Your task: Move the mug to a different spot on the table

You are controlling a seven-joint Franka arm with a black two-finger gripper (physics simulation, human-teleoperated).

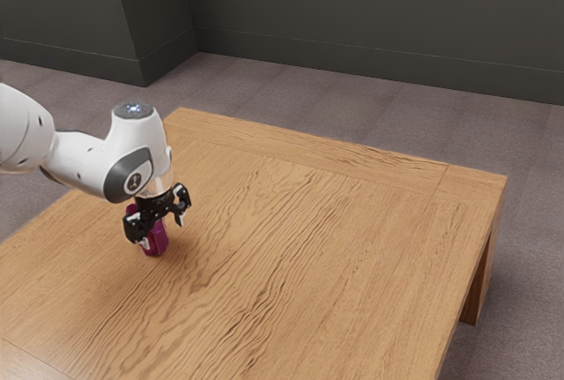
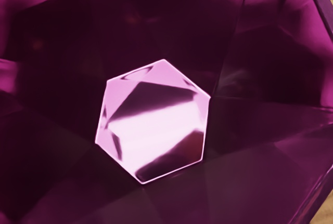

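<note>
Your end effector (image 1: pixel 157 214) hangs directly above the magenta mug (image 1: pixel 155 239), whose mouth faces up and whose axis is vertical. You cannot tell whether it grips. The mug sits at 9 o'clock on the surface (image 1: pixel 335 248), with open wood toward 3 o'clock.

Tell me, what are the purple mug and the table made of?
The mug looks like shiny glass or glossy plastic, hard to say which: its flat purple faces throw bright reflections. The table looks like wood with a smooth, dull finish: wavy grain lines run across its top.
</note>
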